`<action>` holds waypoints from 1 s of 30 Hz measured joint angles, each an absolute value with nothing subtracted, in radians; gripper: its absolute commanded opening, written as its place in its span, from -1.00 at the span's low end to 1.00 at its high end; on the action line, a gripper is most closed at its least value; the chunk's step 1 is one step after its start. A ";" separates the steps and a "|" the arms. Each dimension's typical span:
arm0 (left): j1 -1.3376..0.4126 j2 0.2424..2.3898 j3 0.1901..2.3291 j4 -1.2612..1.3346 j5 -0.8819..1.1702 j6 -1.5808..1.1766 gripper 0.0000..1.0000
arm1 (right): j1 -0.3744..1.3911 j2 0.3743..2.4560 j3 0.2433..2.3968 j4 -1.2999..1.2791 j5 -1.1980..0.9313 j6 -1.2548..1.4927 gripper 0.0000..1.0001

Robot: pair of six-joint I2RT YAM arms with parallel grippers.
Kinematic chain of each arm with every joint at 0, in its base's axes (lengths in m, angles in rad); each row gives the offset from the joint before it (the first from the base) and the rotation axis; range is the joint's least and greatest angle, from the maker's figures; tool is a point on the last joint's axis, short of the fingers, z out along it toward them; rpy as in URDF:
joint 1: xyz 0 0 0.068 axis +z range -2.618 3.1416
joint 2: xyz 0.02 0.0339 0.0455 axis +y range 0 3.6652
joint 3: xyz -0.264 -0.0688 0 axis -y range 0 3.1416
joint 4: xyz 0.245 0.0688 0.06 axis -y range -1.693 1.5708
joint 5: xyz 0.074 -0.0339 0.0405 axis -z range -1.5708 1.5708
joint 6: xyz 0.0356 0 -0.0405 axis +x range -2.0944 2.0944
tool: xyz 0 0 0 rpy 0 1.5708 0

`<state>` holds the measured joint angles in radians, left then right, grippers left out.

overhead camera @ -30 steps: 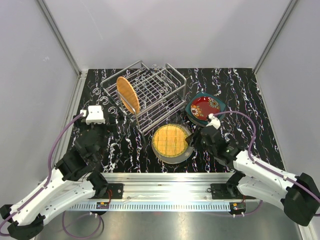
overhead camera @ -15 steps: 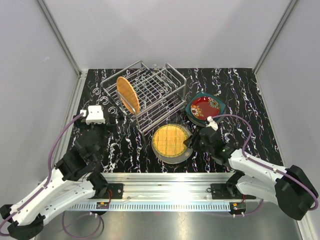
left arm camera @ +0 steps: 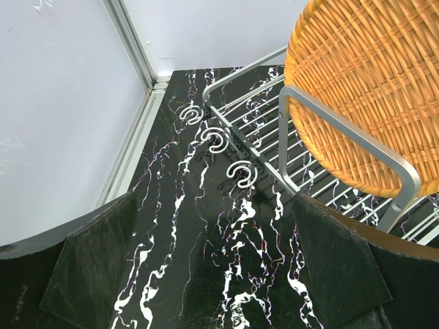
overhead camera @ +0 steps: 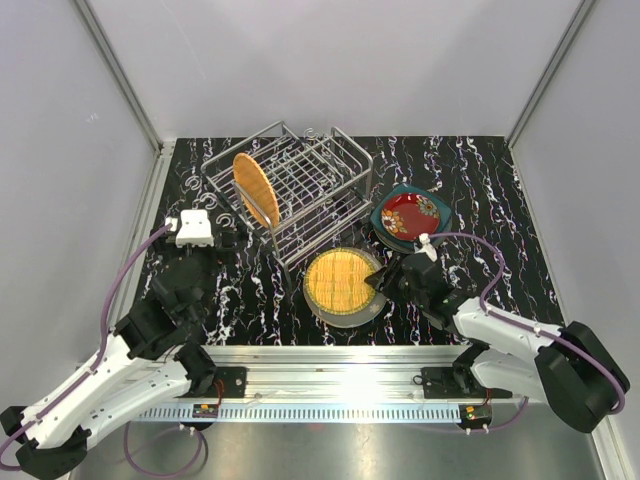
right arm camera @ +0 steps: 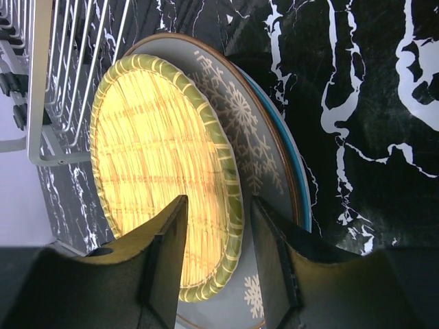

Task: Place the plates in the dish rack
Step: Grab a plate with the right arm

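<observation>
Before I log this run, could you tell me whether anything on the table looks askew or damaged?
Nothing looks spilled or broken. Only the dish rack sits skewed, diagonal to the edges of the table.

- Black tabletop (overhead camera: pixel 480 180), veined with white like marble.
- Silver wire dish rack (overhead camera: pixel 320 180) stands at an angle toward the back left.
- Just in front of the rack lies a stack: blue plate (right arm camera: pixel 306 205) at the bottom, grey snowflake plate (right arm camera: pixel 260 157), yellow woven plate (overhead camera: pixel 340 280) on top.
- At right, a dark teal plate (overhead camera: pixel 378 218) carries a red patterned plate (overhead camera: pixel 410 215).
</observation>
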<state>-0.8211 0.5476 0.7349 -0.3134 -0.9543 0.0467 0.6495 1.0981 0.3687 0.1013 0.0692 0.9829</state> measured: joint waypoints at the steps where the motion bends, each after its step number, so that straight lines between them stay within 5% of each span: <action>1: -0.821 0.548 0.735 -0.314 -0.954 0.047 0.98 | 0.648 1.102 0.366 0.109 0.067 0.986 -0.03; 9: -0.821 0.554 0.736 -0.314 -0.954 0.047 0.98 | 0.640 1.129 0.365 0.139 0.059 1.008 -0.15; 30: -0.821 0.552 0.736 -0.314 -0.952 0.044 0.98 | 0.639 1.001 0.361 0.070 0.068 0.967 -1.00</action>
